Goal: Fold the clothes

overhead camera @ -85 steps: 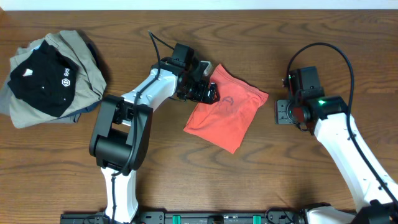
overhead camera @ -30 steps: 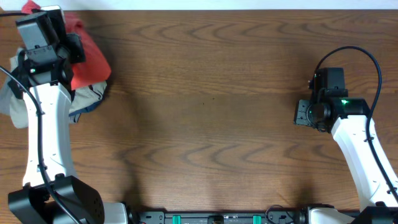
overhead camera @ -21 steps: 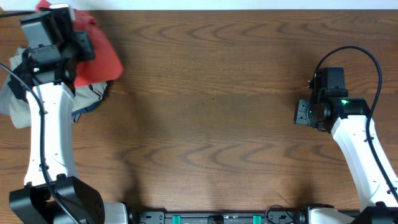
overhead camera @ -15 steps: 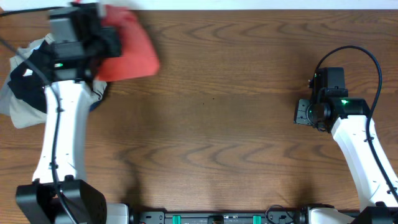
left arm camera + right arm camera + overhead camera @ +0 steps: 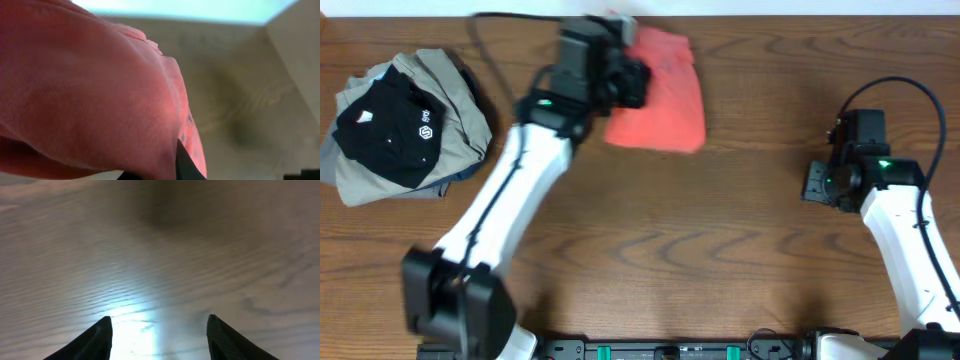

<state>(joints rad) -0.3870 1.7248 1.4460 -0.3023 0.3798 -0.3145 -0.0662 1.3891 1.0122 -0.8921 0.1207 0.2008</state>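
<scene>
Left claw [image 5: 628, 80] pinches the blurred coral T-shirt [image 5: 665, 100], its tips buried.

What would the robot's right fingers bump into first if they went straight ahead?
Probably just the bare wooden table. The right fingers are open with only wood showing ahead of them. The red shirt is far off to the side, not in their way.

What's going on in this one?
The left hand is shut on the coral-red T-shirt, holding it near the far edge of the table, roughly mid-width. The right hand is open and empty over bare wood on the right side. The black piece lies on the khaki piece in a pile at the far left, with neither hand near it.
</scene>
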